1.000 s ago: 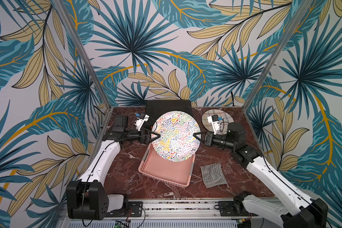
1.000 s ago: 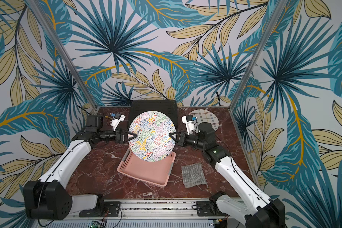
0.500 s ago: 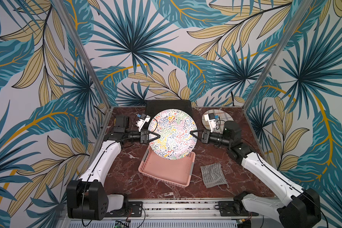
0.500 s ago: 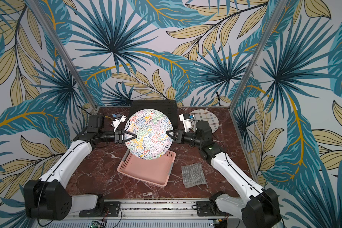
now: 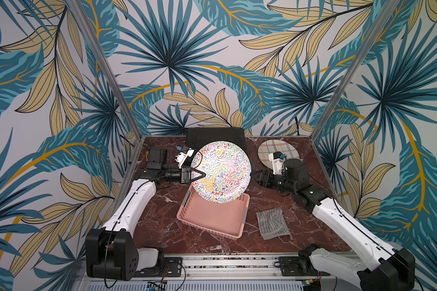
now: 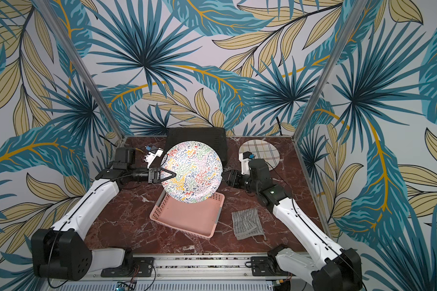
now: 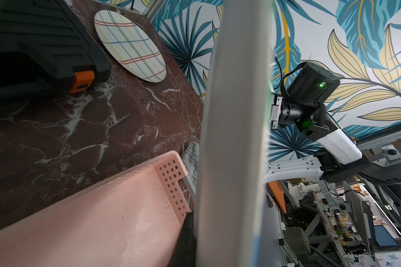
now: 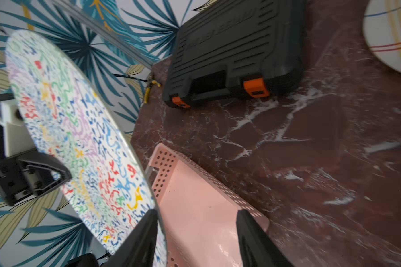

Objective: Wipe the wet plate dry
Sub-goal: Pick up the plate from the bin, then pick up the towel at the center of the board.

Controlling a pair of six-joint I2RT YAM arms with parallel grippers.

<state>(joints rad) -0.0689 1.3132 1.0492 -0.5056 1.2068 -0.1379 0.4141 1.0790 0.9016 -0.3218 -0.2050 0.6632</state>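
Observation:
In both top views the plate (image 5: 221, 171) (image 6: 192, 172), white with colourful squiggles, is held up tilted over the pink basket (image 5: 212, 219) (image 6: 187, 218). My left gripper (image 5: 203, 174) (image 6: 174, 174) is shut on the plate's left rim. The left wrist view shows the plate (image 7: 232, 138) edge-on, with one dark finger (image 7: 185, 240) against it. My right gripper (image 5: 254, 173) (image 8: 196, 213) stands open at the plate's right rim. The plate (image 8: 74, 129) lies close against one of its fingers. A grey cloth (image 5: 273, 223) (image 6: 246, 223) lies flat on the table to the right of the basket.
A black tool case (image 5: 215, 134) (image 8: 236, 50) with orange latches sits at the back behind the plate. A plaid plate (image 5: 268, 151) (image 7: 130, 44) lies flat at the back right. The marble table has patterned walls on three sides.
My left gripper has shut on the plate's left rim. My right gripper has opened off the right rim. The plate has stayed about where it was.

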